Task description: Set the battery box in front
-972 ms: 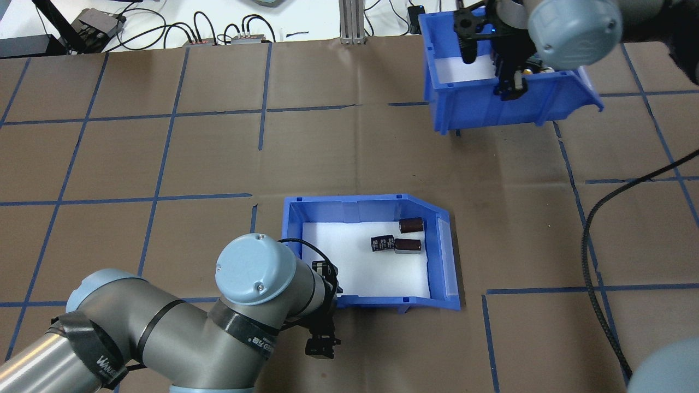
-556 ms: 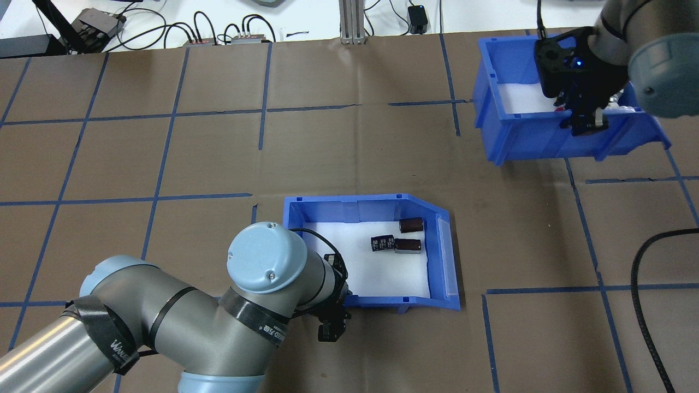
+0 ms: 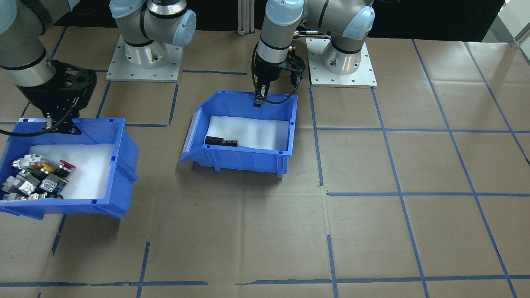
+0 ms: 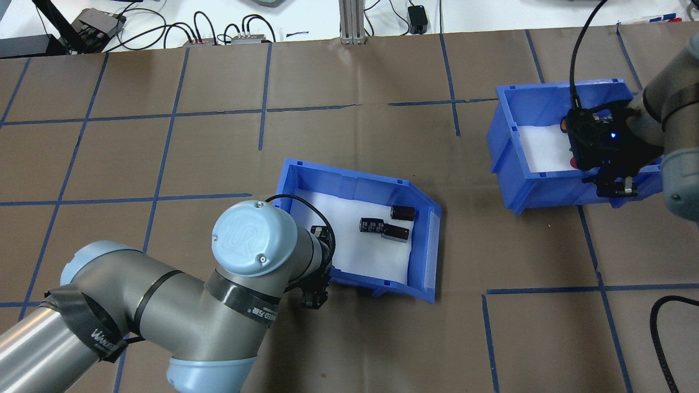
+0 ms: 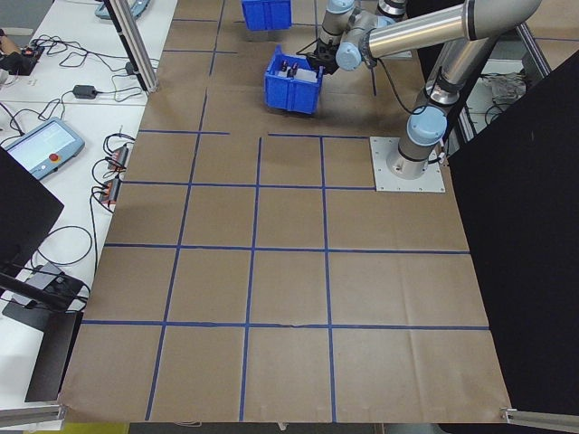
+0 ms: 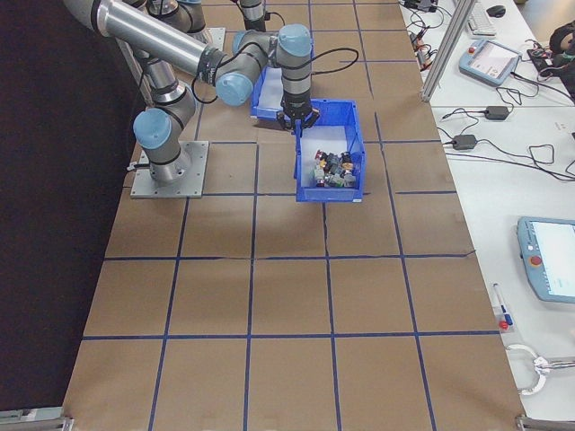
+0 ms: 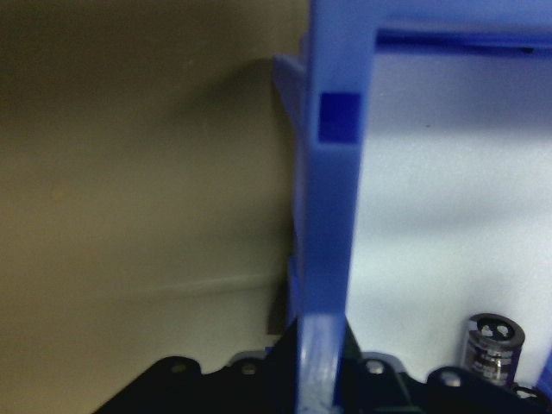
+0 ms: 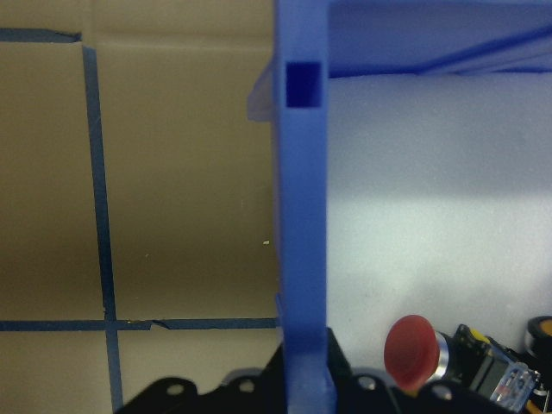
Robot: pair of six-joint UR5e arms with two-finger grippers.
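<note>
- Left gripper (image 4: 314,292): lower centre of the overhead view, clamped on the near wall of the battery box (image 4: 420,204); the wrist view shows the blue rim running up between the two jaws.
- Battery box: blue open-front bin with white liner (image 4: 360,256), centre of the overhead view, skewed to the tape grid. In the front-facing view it sits in the upper middle, its open sloped mouth towards frame left.
- Contents: three dark cylinders (image 4: 390,225) lying on the liner near the open end, two of them touching end to end.
- Right gripper (image 4: 614,185): right edge of the overhead view, clenched on the near wall of the second bin (image 4: 505,142); the right wrist view shows that wall passing between its jaws.
- Second bin: same blue type with white liner, far left of the front-facing view, well apart from the battery box. Holds a cluster of push-button switches (image 3: 35,178), one red-capped, others yellow, green and metallic.
- Table (image 4: 349,147): brown paper covering crossed by blue tape lines in a grid.
- Cables and small devices (image 4: 218,33): along the white strip at the top of the overhead view.
</note>
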